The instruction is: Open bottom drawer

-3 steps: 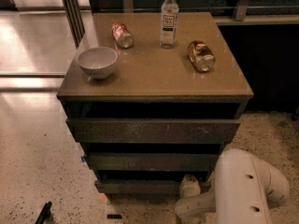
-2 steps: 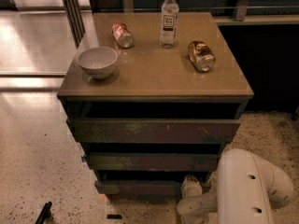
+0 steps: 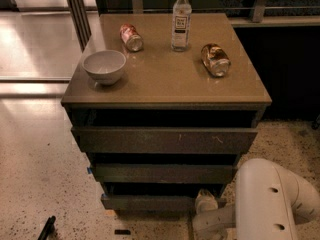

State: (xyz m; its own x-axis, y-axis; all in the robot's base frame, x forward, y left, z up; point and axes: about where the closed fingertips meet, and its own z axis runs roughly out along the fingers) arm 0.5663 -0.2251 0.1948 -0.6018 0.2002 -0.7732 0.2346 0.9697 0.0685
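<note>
- A white bowl (image 3: 104, 66) sits on the cabinet top (image 3: 165, 86), far up and to the left of the claw.
- A red can (image 3: 131, 37) lies on its side, up and left of the claw, beyond the bowl.
- The bottom drawer (image 3: 145, 202) runs left from the claw, lowest of three dark fronts, with a dark gap above it.
- A clear bottle (image 3: 181, 20) stands upright, high above the claw.
- The claw (image 3: 205, 202) is at the drawer's right end and seems to touch its front; open or closed, I cannot tell.
- A brown can (image 3: 215, 60) lies well above it.
- The white arm (image 3: 270, 204) bulks just right.
</note>
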